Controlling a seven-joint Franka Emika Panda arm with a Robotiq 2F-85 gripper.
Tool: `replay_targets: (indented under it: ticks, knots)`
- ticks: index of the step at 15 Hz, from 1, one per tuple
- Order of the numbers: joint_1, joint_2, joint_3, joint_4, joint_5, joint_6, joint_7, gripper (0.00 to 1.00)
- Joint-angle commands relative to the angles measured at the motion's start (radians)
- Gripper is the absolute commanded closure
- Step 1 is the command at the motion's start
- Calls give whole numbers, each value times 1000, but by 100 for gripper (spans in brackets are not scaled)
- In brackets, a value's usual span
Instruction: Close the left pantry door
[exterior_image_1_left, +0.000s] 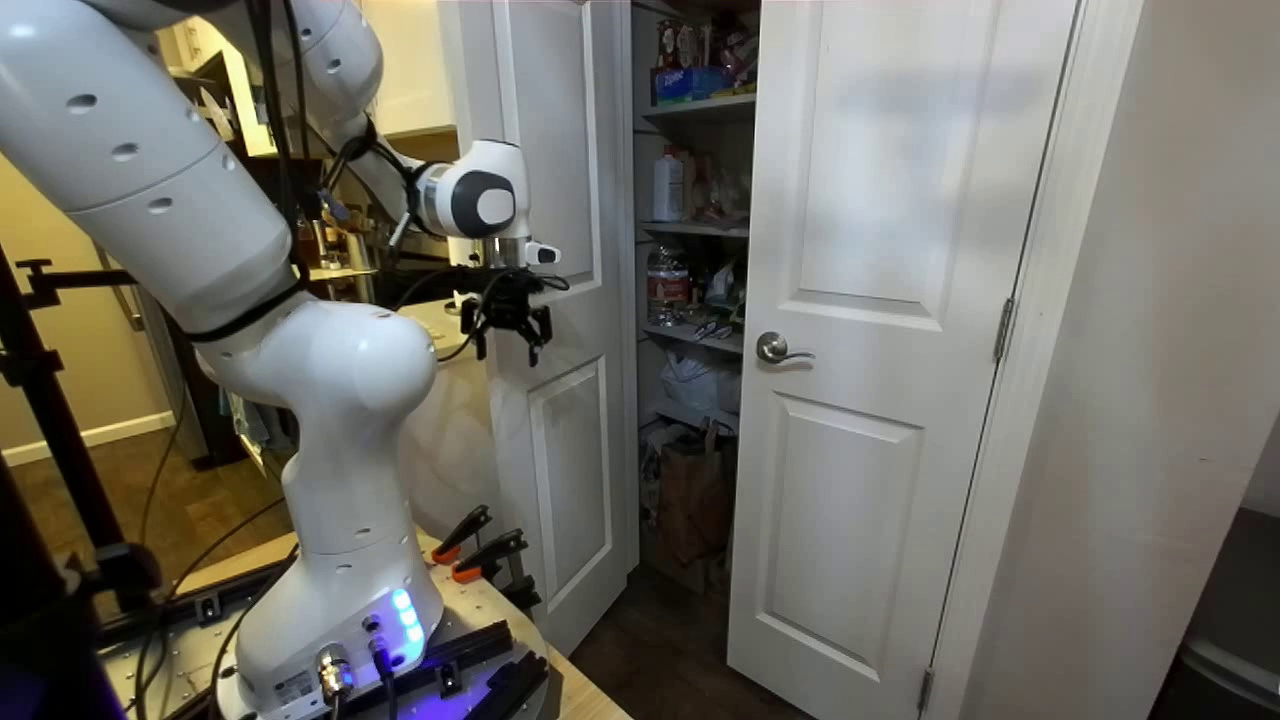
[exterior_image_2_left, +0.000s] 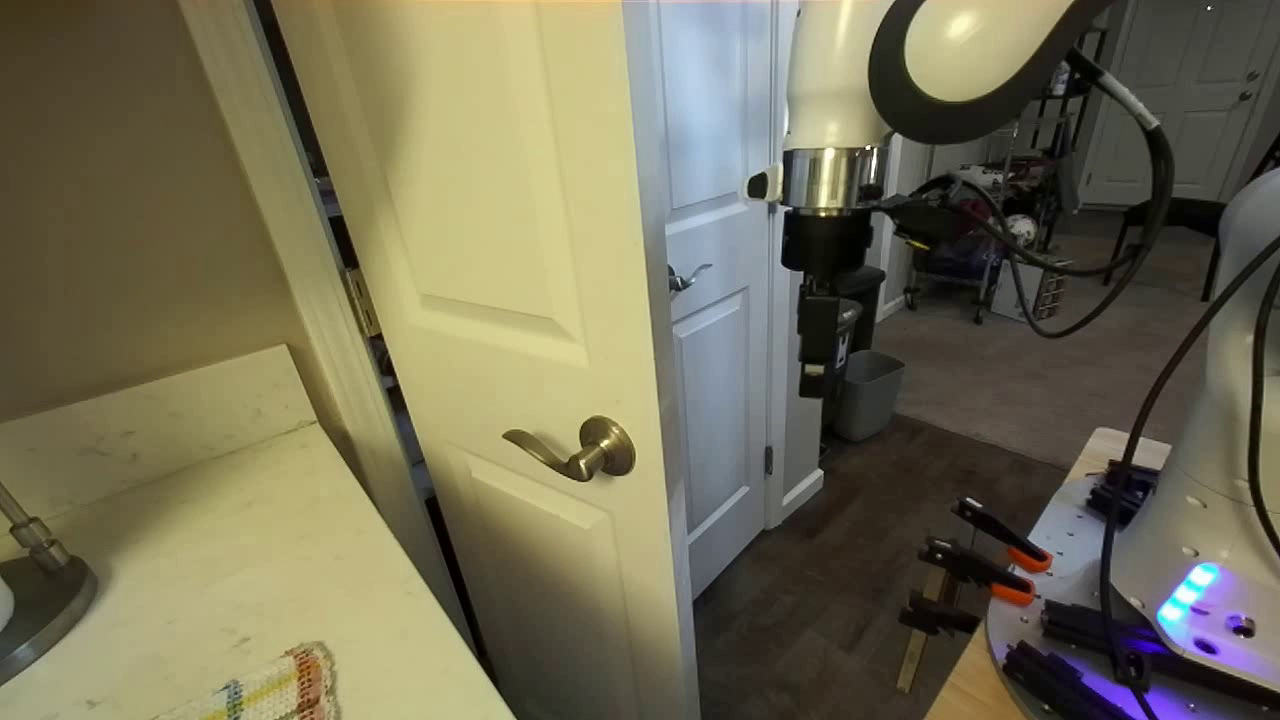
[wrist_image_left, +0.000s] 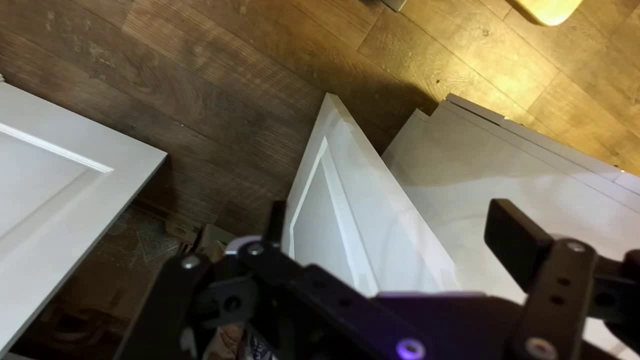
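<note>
Left door (exterior_image_2_left: 510, 350), white, panelled: standing open; its lever handle (exterior_image_2_left: 590, 458) is showing in an exterior view alone. Shelves (exterior_image_1_left: 700, 230), stocked: showing plainly in an exterior view. Dark floor (exterior_image_1_left: 660, 650): lying free between both doors' edges. Right door (exterior_image_1_left: 860, 360): standing ajar. Gripper (exterior_image_1_left: 508, 354): hanging near the left door; jaws are standing wide apart, the door showing between the fingers (wrist_image_left: 515, 240) in the wrist view, contact being unclear.

Brown plank floor (wrist_image_left: 215, 85); pale countertop (exterior_image_2_left: 230, 540) beside taupe wall (exterior_image_2_left: 120, 200).
</note>
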Motion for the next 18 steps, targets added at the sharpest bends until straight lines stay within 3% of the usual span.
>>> replay_targets:
  ticks: [1, 7, 18]
  knots:
    - [60, 36, -13, 22, 119, 67, -59, 0]
    - [118, 52, -11, 62, 230, 149, -97, 0]
    - [203, 43, -5, 154, 299, 257, -204, 0]
